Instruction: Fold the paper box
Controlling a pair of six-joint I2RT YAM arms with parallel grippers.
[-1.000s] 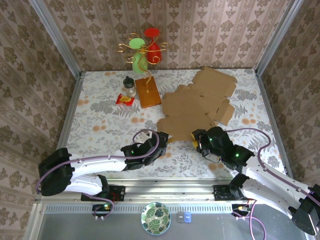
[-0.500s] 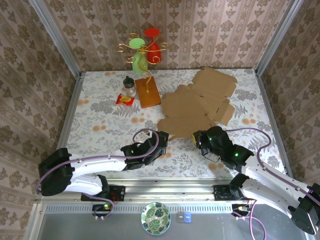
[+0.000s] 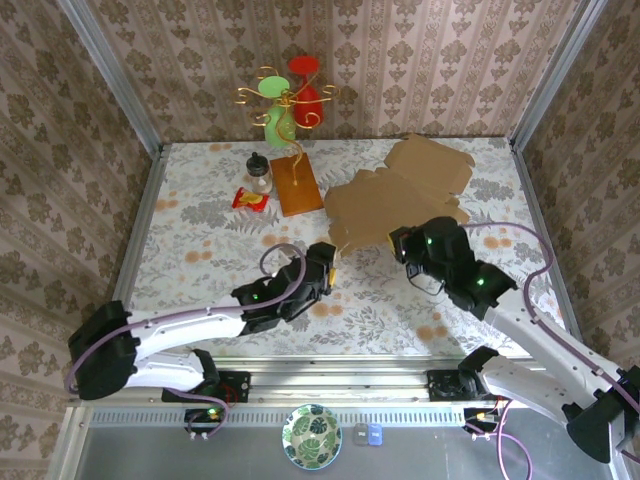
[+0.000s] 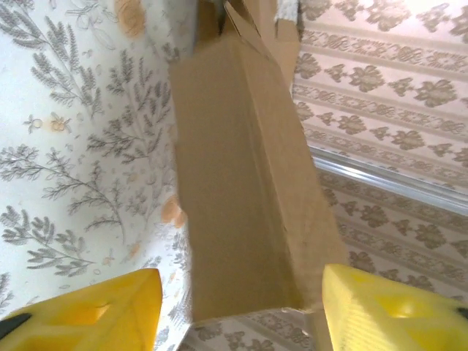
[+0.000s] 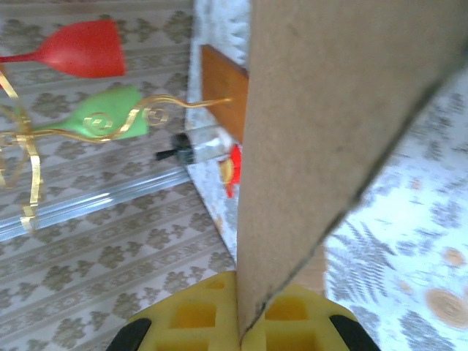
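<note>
Pinching an edge of the paper box [image 3: 400,195] tight in the right gripper [image 5: 241,325], with the left gripper [image 4: 238,300] spread wide around 1 flap above the counter [image 3: 200,240].

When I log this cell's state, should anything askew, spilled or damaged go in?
Nothing spilled or damaged. The paper box is tilted, near edge raised off the table, pinched by the right gripper.

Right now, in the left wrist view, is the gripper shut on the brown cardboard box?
No, the left gripper has its yellow fingers wide apart, with the brown cardboard box between them.
</note>
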